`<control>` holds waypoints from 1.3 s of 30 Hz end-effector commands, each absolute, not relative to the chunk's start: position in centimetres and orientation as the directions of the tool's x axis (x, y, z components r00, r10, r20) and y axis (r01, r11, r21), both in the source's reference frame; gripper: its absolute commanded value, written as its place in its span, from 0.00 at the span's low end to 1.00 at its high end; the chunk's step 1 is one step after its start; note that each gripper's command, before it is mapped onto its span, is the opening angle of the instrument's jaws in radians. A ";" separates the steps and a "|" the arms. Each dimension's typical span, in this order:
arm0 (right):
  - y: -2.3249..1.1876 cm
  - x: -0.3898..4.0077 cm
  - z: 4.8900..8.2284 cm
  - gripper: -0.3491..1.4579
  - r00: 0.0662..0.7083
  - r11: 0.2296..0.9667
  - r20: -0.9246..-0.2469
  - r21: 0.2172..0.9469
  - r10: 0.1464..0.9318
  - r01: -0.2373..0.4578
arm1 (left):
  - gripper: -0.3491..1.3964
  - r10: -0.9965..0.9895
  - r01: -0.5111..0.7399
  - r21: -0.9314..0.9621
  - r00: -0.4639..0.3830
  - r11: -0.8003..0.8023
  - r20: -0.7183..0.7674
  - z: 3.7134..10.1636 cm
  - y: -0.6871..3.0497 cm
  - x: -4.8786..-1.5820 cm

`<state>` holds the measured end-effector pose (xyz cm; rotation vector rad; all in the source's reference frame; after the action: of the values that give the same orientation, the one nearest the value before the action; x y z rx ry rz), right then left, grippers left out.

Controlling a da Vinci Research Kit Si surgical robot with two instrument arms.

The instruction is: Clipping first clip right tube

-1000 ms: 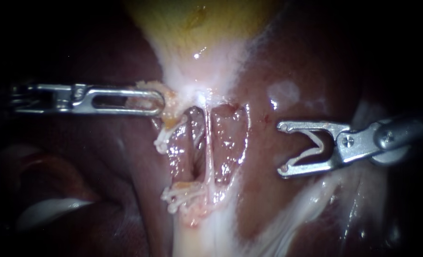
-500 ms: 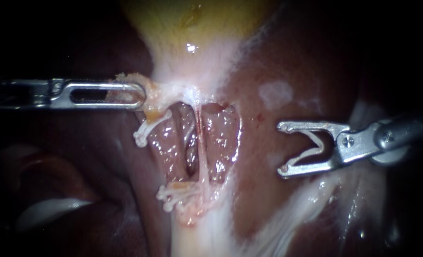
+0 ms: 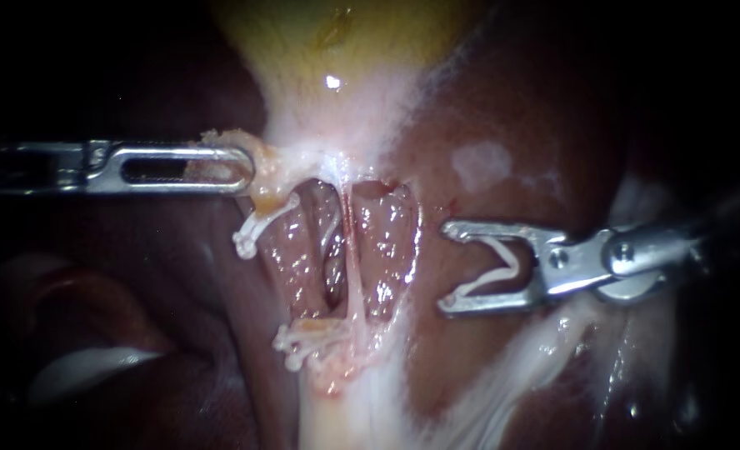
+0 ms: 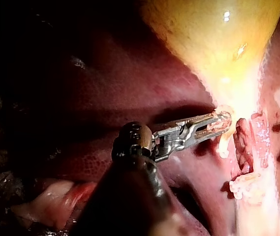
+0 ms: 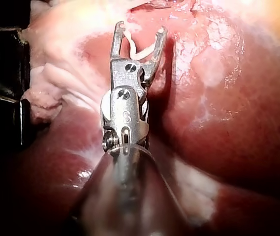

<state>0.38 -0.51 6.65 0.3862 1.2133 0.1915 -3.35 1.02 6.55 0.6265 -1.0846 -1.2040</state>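
My left instrument [image 3: 249, 171] comes in from the left, its slotted jaws shut on pale tissue at the gallbladder [image 3: 345, 33] neck; the left wrist view shows that grip [image 4: 219, 122]. Below lies an opened window crossed by a thin upright strand, the right tube [image 3: 352, 258]. My right instrument [image 3: 444, 268] stands right of the window, apart from the tube. Its jaws stand wide with a white V-shaped clip [image 3: 495, 267] seated between them, touching both; the right wrist view shows this clip [image 5: 140, 49] in the jaws [image 5: 140, 28].
White clips sit on a stub under the left jaws [image 3: 253, 233] and on the lower stump [image 3: 303, 342]. Dark red liver [image 3: 512, 100] surrounds the window. Pale fibrous bands [image 3: 520, 358] run below my right instrument.
My left instrument first pulled the neck tissue leftward, stretching the window wider. In the last half second my right instrument moved left toward the tube with the clip.
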 end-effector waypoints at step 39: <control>-0.63 1.37 7.21 0.45 0.251 0.754 -0.748 0.650 0.614 0.093 | 0.00 -0.946 0.422 0.860 -0.015 0.287 0.323 6.51 1.00 -3.35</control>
<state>1.38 -0.63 7.20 0.6855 1.3006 0.4002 -3.35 1.00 6.51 0.6269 -1.0838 -1.2050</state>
